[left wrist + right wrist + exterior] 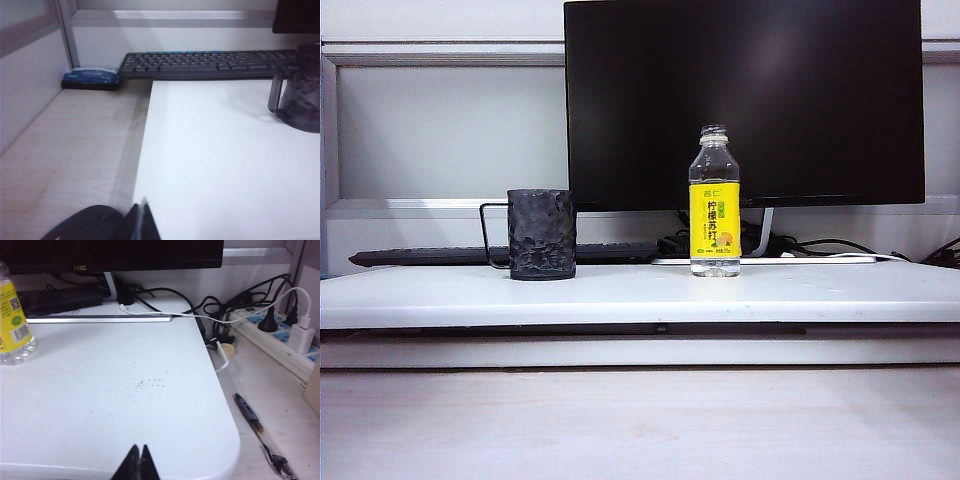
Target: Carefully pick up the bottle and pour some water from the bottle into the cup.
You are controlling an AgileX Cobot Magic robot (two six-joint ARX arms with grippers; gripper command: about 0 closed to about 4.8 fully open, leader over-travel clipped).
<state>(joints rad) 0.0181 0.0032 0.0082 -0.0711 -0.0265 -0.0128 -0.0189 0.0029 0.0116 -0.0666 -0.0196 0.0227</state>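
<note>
While both arms lay withdrawn at the near edge of the scene, the bottle (715, 203) and the cup (542, 234) stood upright and well apart on the white board (640, 295), neither touched by any gripper. Seen from the exterior camera, the cup stood at about nine o'clock from the bottle, its thin wire handle pointing toward nine o'clock; the bottle was capless, with a yellow label and a low clear layer of water (715, 267) showing below the label. Behind them, toward twelve o'clock, stood a dark monitor (745, 100) and a black keyboard (480, 255). The left gripper (142, 222) appeared only in its wrist camera, jaws clenched together on nothing, low over the board's near edge, with the cup (301, 90) far ahead of it and a black mouse-like object (85, 225) just beside it. The right gripper (137, 462) likewise showed its tips pressed together and empty, with the bottle (14, 320) well ahead, and a power strip (280, 340), tangled cables (235, 305) and a pen (255, 422) off the board's side.
</note>
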